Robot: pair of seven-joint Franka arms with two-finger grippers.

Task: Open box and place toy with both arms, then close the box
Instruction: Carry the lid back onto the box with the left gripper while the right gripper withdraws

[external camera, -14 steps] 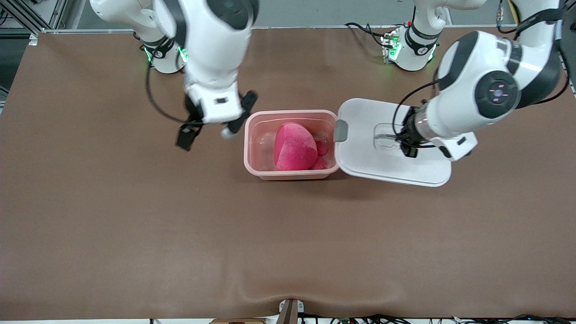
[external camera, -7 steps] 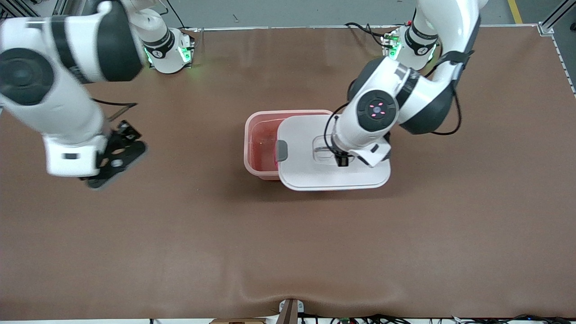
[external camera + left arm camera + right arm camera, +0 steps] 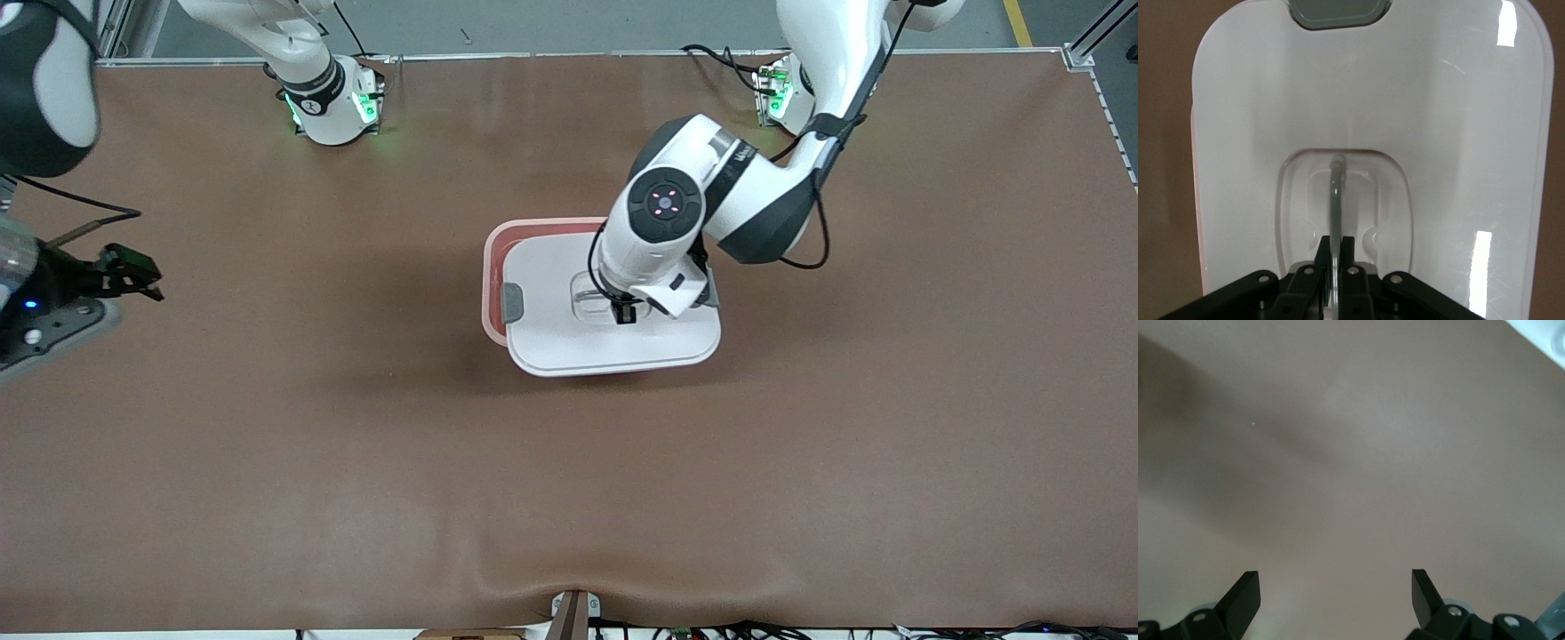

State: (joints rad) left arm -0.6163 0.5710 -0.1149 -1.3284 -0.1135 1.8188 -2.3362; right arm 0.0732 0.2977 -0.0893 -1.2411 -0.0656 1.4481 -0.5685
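The white lid point(image 3: 569, 342) with a grey side clip point(image 3: 513, 302) covers most of the pink box. Only the box's rim point(image 3: 491, 267) shows, along the edge toward the right arm's end and the edge farther from the front camera. The lid sits offset from the box, toward the front camera. My left gripper point(image 3: 624, 311) is shut on the lid's clear centre handle point(image 3: 1336, 193); the left wrist view shows the lid point(image 3: 1438, 133) and my left gripper point(image 3: 1336, 243) clamped on the handle. The toy is hidden under the lid. My right gripper point(image 3: 133, 271) is open and empty at the right arm's end of the table, over bare mat point(image 3: 1351, 453).
The brown mat point(image 3: 569, 498) covers the whole table. Both arm bases point(image 3: 329, 107) stand along the table edge farthest from the front camera. Cables run along that edge and along the edge nearest the front camera.
My left gripper has carried the lid from beside the box to over it, hiding the toy. My right arm has drawn away from the box to its own end of the table.
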